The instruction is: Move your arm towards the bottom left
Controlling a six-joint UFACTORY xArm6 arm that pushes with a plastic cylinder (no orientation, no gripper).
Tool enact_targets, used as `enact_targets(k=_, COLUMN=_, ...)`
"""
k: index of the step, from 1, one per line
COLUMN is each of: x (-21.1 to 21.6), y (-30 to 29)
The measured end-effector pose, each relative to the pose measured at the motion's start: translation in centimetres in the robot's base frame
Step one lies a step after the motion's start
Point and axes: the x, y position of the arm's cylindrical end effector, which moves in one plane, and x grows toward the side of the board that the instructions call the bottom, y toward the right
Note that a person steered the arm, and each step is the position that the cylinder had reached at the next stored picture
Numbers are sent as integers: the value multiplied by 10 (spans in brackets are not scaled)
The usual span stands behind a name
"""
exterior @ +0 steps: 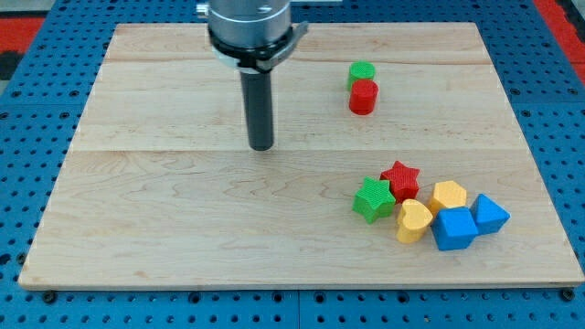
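My tip [261,146] rests on the wooden board [183,238] in its upper middle, left of all the blocks. A green cylinder [361,71] and a red cylinder [363,96] touch each other at the view's upper right. A cluster lies at the lower right: a green star [373,199], a red star [400,180], a yellow heart [413,221], a yellow hexagon [449,195], a blue cube [453,228] and a blue triangular block [490,215]. The tip touches no block.
The board lies on a blue pegboard surface [37,137]. The arm's grey flange [249,23] hangs over the board's top edge.
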Motion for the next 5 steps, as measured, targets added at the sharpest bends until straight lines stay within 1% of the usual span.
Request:
enact_targets(k=2, x=0, y=-40)
enact_targets(k=5, x=0, y=-69)
